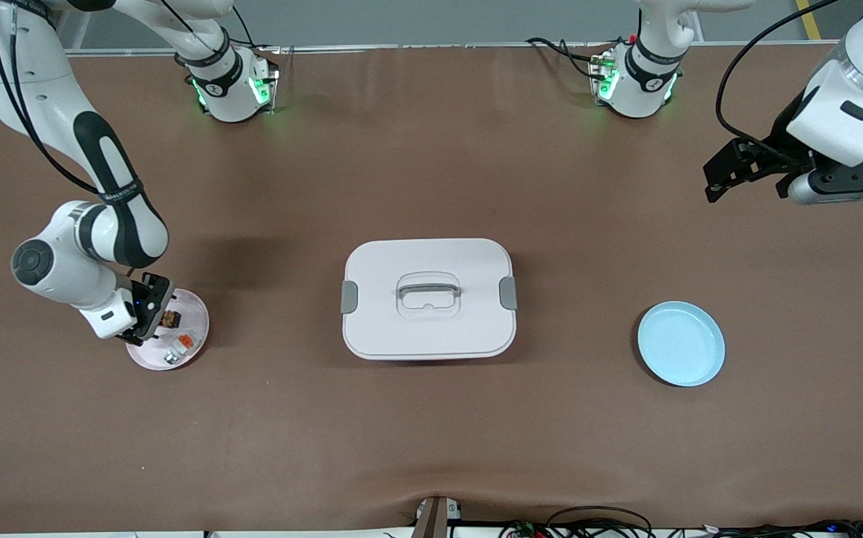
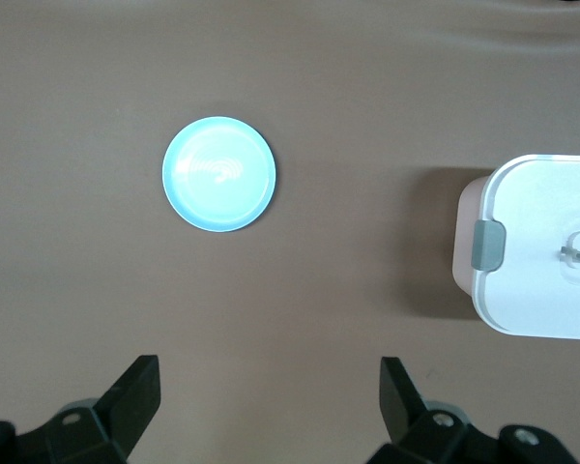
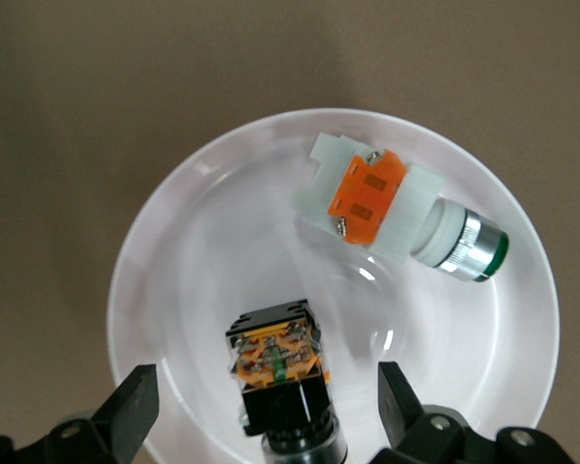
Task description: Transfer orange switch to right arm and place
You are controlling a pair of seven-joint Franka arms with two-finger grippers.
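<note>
The switch (image 3: 278, 372) sits in the pink plate (image 1: 196, 317), at the right arm's end of the table from the box (image 1: 428, 297), beside a whitish part (image 3: 387, 205). The right gripper (image 3: 261, 411) hangs just over it, fingers wide, holding nothing. The placing looks done; only withdrawal seems left. The left gripper (image 2: 271, 406) waits open and empty, up over the table toward the left arm's end from the box.
</note>
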